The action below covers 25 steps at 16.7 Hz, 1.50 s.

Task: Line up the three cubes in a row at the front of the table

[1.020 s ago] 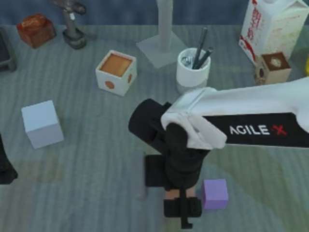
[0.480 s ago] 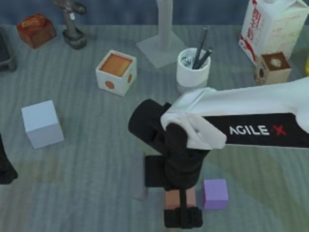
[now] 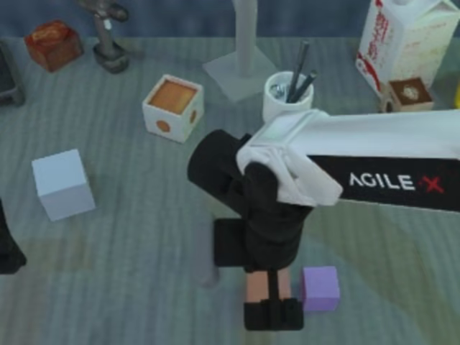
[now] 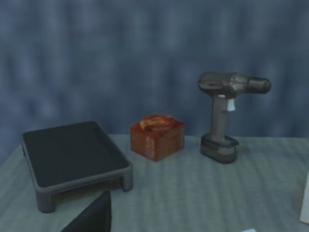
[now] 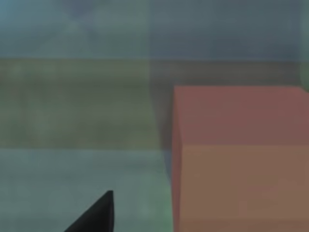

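Salmon-pink cube sits at the table's front edge just beside the lilac cube, starting the row; my right jaws straddle it, whether clamped I cannot tell. Pale blue-white cube waits far left, near my parked left arm.

Soft, even light; faint shadows.

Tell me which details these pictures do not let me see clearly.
- Salmon-pink cube: in the top view, the right end effector covers most of it; the right wrist view cuts it off at the edge.
- Right end effector: whether it is open or shut cannot be made out.
- Left arm: only a dark part shows at the top view's left edge.
- Brown carton: the right arm partly hides it.
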Tool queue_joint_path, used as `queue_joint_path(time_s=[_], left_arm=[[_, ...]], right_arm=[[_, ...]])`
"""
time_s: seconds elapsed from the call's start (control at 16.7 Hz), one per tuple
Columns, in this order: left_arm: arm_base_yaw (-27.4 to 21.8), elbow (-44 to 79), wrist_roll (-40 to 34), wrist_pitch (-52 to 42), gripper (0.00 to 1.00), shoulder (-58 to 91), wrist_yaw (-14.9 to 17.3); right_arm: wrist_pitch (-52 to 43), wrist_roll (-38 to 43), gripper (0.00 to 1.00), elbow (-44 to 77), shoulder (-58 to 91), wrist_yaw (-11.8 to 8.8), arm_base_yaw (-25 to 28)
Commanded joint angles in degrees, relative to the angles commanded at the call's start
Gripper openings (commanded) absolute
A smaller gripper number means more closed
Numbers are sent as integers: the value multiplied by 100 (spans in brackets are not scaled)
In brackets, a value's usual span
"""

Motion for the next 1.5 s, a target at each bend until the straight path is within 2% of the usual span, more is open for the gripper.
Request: queue_joint_path(time_s=[0.3,0.72,1.02,1.5], left_arm=[[0,0,0,0,100,0,0],[-37,347,252,-243,100,355,17],[-129,1945,1357,-1306,100,2159,24],[-331,5474,3895,-3826,100,7199,-8]], right_arm=[[-783,-18,100,464,-345,-1,30],[-505,105,100,193,-665,-21,-179],[557,699,100,-1079,-2347,-114,-1015],[2776,2186,100,-4371,-6680,-203,-2954]])
